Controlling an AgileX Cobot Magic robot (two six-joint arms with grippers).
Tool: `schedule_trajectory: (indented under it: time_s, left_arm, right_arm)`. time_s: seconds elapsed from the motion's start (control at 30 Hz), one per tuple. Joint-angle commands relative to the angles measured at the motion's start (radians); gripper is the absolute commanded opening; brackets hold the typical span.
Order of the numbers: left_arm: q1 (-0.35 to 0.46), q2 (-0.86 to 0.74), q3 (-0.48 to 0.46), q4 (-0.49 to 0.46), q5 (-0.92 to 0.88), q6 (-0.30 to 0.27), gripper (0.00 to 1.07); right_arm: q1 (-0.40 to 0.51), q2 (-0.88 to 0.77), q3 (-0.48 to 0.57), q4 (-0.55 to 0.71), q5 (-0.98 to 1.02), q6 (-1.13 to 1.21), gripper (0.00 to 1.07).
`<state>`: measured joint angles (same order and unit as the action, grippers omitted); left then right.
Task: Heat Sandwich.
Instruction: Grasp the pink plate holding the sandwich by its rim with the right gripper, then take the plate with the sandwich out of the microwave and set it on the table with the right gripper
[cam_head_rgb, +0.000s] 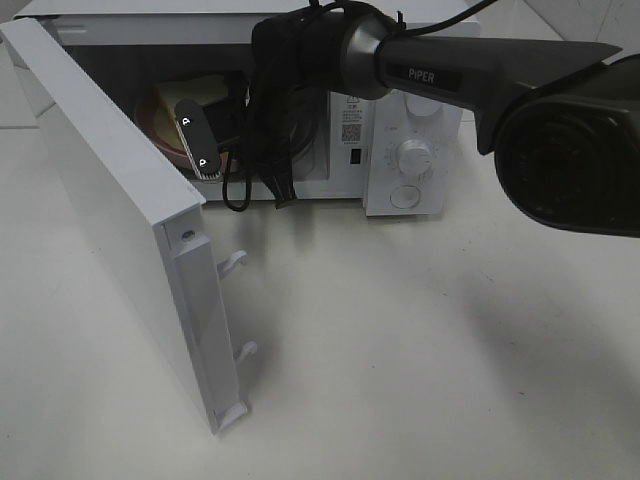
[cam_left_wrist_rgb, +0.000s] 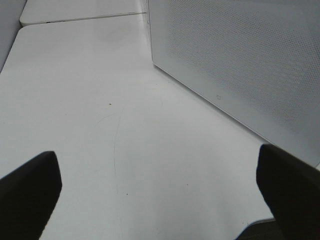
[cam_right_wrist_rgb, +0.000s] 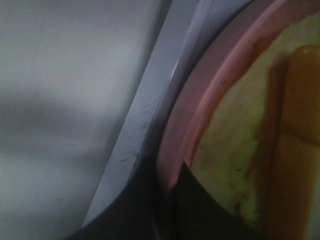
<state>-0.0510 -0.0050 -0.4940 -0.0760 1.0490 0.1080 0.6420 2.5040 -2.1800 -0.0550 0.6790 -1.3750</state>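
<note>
Two grippers are mine. Exterior high view: my right gripper (cam_head_rgb: 198, 150) reaches into the open microwave (cam_head_rgb: 410, 150) at 11 o'clock of the scene. Its fingers (cam_head_rgb: 203, 160) are closed on the rim of the pink plate (cam_head_rgb: 160, 125), which sits inside the cavity. The sandwich (cam_head_rgb: 195, 95) lies on that plate, at 10 to 11 o'clock from my fingertips, partly hidden by my wrist. The door (cam_head_rgb: 110, 210) hangs swung out at 9 o'clock. Right wrist view: the plate (cam_right_wrist_rgb: 200, 100) rim is pinched between my dark fingertips; the sandwich (cam_right_wrist_rgb: 235, 150) shows pale green leaf and orange filling just beyond. Left wrist view: my left gripper (cam_left_wrist_rgb: 160, 195) is spread wide above the bare table (cam_left_wrist_rgb: 100, 100), pinching nothing, the door (cam_left_wrist_rgb: 240, 60) near at 1 o'clock.
</note>
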Motion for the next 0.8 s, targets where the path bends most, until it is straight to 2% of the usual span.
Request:
schedule_trajectory:
  time_s: [0.03,0.27,0.57,0.8]
  left_arm:
    - [0.003,-0.015,0.002,-0.005,-0.012,-0.008,1.00]
    - [0.003,-0.015,0.002,-0.005,-0.012,-0.008,1.00]
    - [0.003,-0.015,0.002,-0.005,-0.012,-0.008,1.00]
    - [0.003,-0.015,0.002,-0.005,-0.012,-0.008,1.00]
  right_arm:
    - [-0.001,0.001,-0.005,-0.015,-0.050,-0.012,0.00]
    - [-0.001,-0.002,-0.001,-0.009,0.002,-0.065,0.00]
    - [-0.002,-0.101,0.157,-0.005,-0.101,-0.171,0.00]
    - [-0.011,-0.198,0.275,0.074,-0.205,-0.313,0.00]
